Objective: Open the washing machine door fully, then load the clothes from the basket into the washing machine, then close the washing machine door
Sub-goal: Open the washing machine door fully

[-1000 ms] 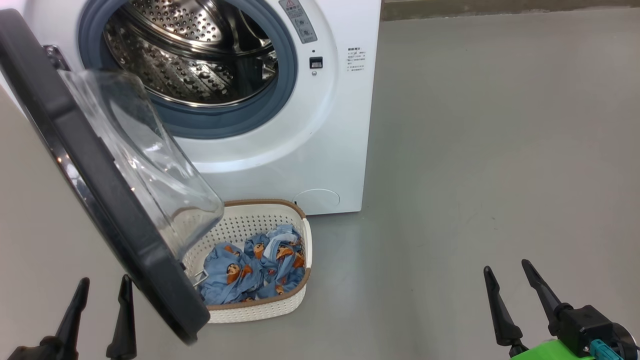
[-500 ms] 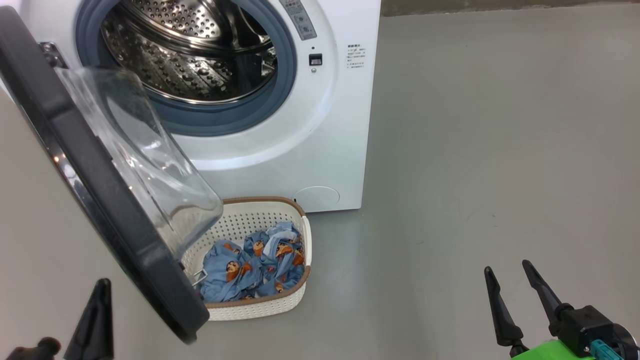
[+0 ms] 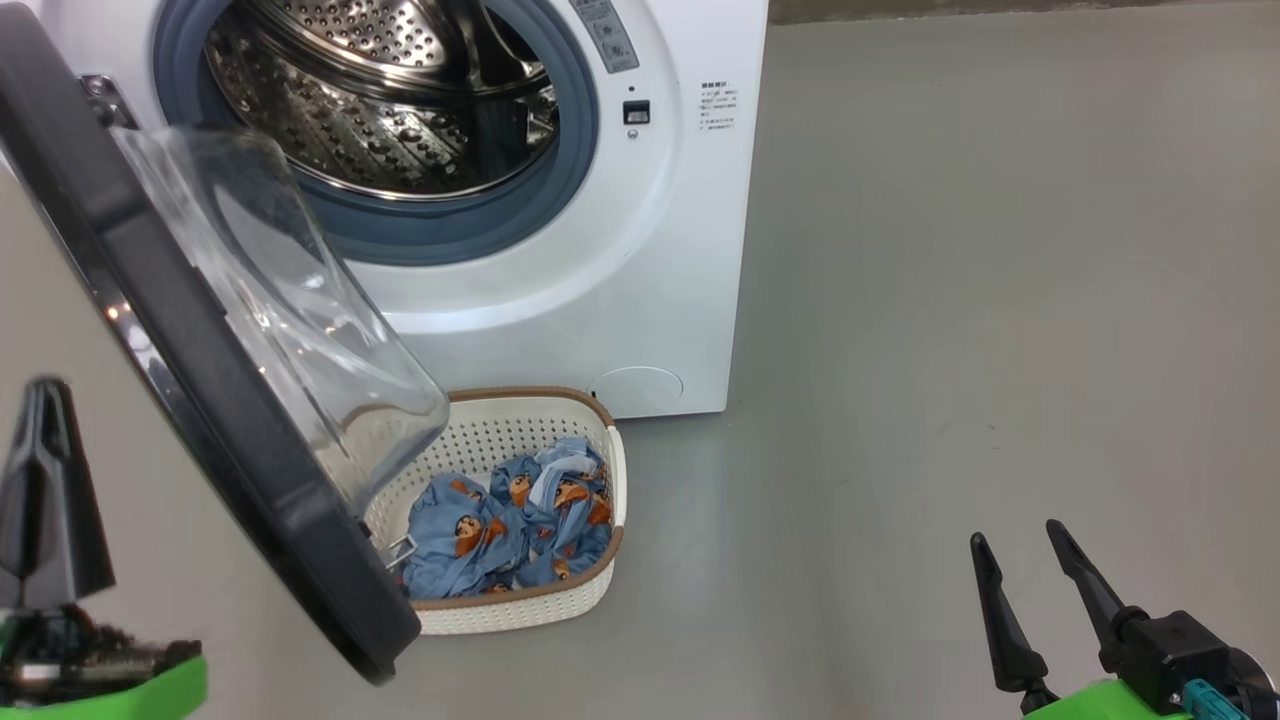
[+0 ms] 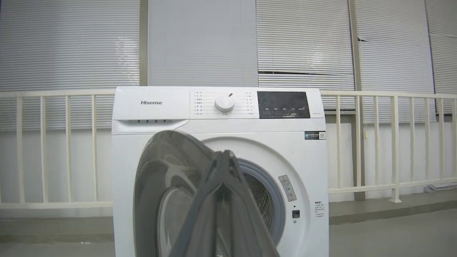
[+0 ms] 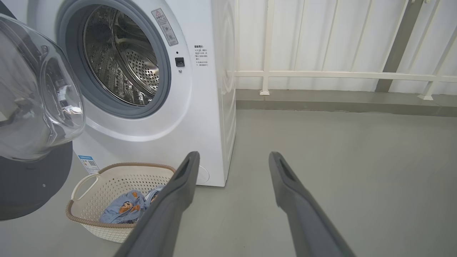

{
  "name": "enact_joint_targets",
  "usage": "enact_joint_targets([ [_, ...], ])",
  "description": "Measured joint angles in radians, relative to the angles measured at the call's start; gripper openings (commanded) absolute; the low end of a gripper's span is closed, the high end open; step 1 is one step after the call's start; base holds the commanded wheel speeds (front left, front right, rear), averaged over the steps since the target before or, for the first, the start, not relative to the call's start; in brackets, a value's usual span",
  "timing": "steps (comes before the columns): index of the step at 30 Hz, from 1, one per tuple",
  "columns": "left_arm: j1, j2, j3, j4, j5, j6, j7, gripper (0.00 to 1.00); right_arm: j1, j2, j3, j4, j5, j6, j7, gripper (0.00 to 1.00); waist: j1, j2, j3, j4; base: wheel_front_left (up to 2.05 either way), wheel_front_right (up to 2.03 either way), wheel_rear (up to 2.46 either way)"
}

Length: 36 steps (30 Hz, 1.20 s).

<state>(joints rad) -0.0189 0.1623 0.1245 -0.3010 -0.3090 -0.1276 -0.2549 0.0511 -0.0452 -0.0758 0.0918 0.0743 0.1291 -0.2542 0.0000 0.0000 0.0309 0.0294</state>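
Note:
The white washing machine [image 3: 650, 250] stands at the top with its steel drum [image 3: 380, 100] exposed. The washing machine door [image 3: 200, 390] hangs part-way open, swung out to the left, and its clear glass bowl [image 3: 300, 330] overhangs the basket [image 3: 520, 610]. The cream basket sits on the floor against the machine's front, with the light blue bear-print clothes [image 3: 510, 530] bunched inside. My left gripper [image 3: 45, 395] is shut on nothing, raised left of the door's outer face and apart from it. Over bare floor at the lower right, my right gripper [image 3: 1015, 535] is open and empty.
Open grey floor [image 3: 950, 300] stretches right of the machine. Behind the machine [image 4: 221, 107] run a cream railing [image 4: 392, 142], a low kerb and closed blinds. In the right wrist view the basket [image 5: 82, 210] lies left of the open right gripper [image 5: 234, 157].
My left gripper's fingers have closed together, and it has risen and drifted left in the head view. The head camera shifted slightly. The right gripper, door and basket have not moved.

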Motion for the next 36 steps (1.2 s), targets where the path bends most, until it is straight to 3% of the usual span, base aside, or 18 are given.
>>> enact_joint_targets([
  [6,-0.028,0.023,-0.08,-0.129,0.0,0.0,-0.002,0.0,0.0,0.0,0.001,0.001,0.0,0.0,0.0,1.0,0.0,0.0,0.005,0.0,0.0,0.0,0.0],
  [15,-0.03,0.058,-0.316,-0.214,0.003,0.0,-0.002,0.0,-0.002,0.0,0.005,0.003,0.0,0.0,0.0,1.0,0.0,0.0,0.014,-0.004,0.0,0.0,0.0],
  [25,-0.001,0.08,-0.556,-0.149,0.008,0.0,-0.002,0.0,-0.002,0.0,0.005,0.013,0.011,0.0,0.0,1.0,0.0,0.0,0.024,0.001,0.0,0.0,0.0],
  [36,0.04,0.09,-0.64,0.006,-0.003,0.0,-0.002,0.0,-0.005,0.0,0.014,0.023,0.011,0.0,0.0,1.0,0.0,0.0,0.022,0.004,0.0,0.0,0.0],
])
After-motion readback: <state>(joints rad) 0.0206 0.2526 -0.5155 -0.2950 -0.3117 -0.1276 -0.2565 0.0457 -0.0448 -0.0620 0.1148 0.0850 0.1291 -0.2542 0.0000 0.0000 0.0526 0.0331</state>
